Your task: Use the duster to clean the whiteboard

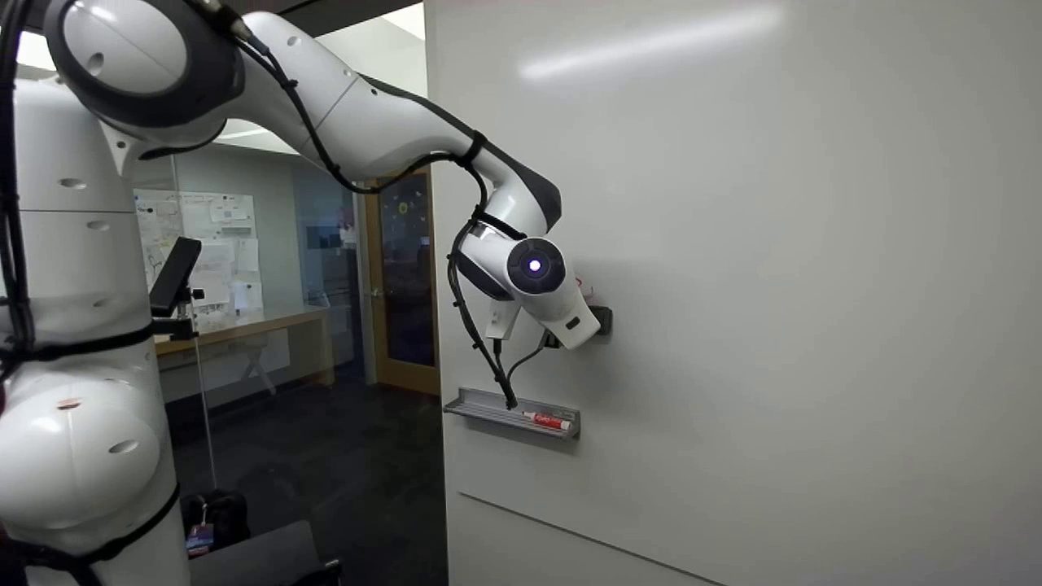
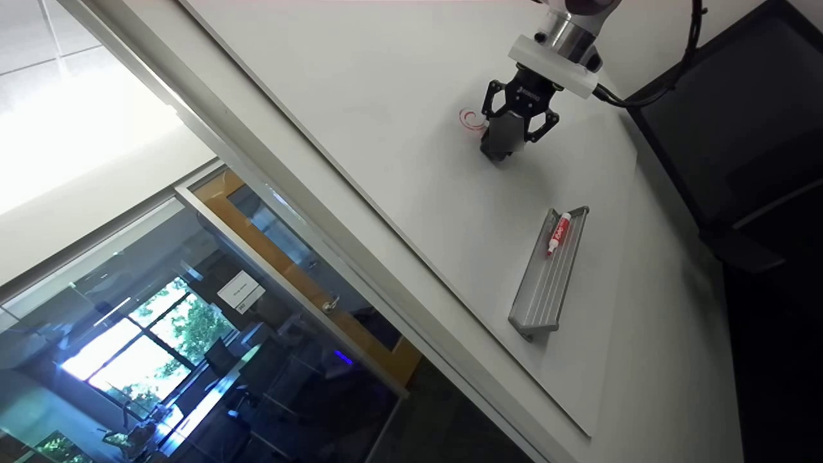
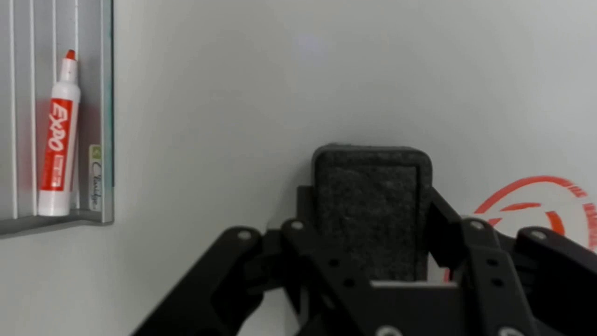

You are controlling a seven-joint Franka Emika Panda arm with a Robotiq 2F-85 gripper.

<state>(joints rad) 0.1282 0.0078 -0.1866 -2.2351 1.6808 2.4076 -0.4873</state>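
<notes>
The duster (image 3: 368, 200), a near-black rectangular block, sits between the two fingers of my gripper (image 3: 371, 212) in the wrist view. The fingers press on its two long sides, and its lower end is hidden behind the gripper. In an exterior view my gripper (image 2: 508, 125) holds the duster (image 2: 494, 151) close to the whiteboard (image 2: 398, 128); I cannot tell whether it touches. Red marks (image 3: 536, 186) on the whiteboard (image 3: 210, 116) lie just right of the gripper in the wrist view. They also show as a red curl (image 2: 471, 120) beside the gripper in an exterior view.
A grey ledge (image 1: 505, 413) juts from the whiteboard below the wrist and holds a red and white marker (image 1: 547, 421). The ledge (image 3: 107, 116) is at the left in the wrist view. A glass partition and door (image 1: 403, 268) stand beyond the board's edge.
</notes>
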